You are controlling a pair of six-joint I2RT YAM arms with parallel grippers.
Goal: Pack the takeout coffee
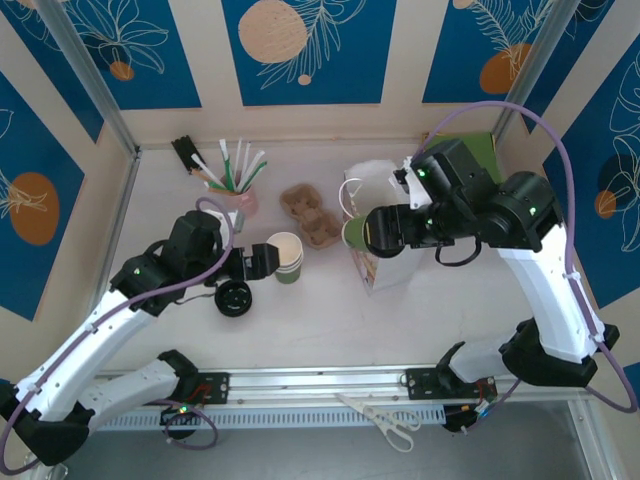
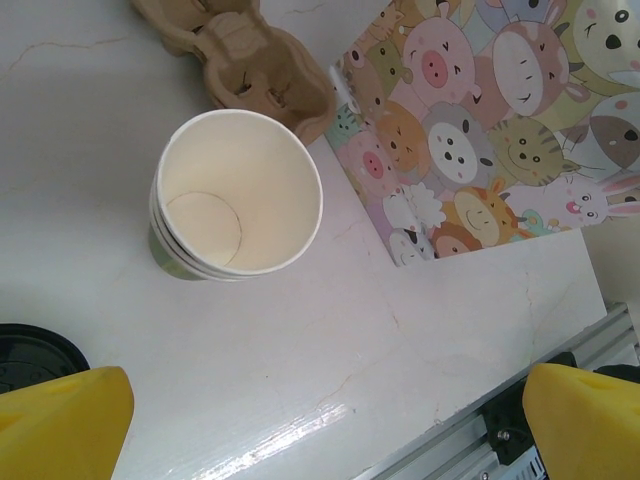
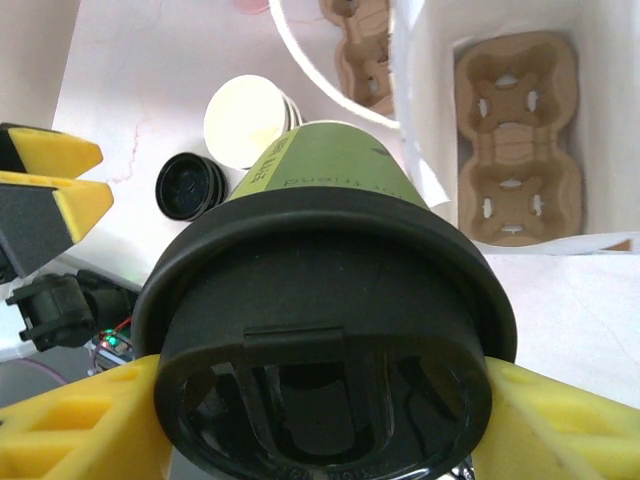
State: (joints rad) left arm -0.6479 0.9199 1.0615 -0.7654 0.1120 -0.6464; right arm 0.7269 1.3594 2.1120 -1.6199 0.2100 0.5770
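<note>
Your takeout coffee is clamped, tilted, in the right gripper, at the mouth of the white bag. Catch its rim and the unsteadied bag could topple; the left gripper, jaws apart, hangs by the cup stack.

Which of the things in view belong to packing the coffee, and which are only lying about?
For the job: takeout coffee, in the right gripper; white bag; cup carrier inside it.
Lying about: stack of lidless cups; stack of black lids; second carrier; straws; scissors.
</note>
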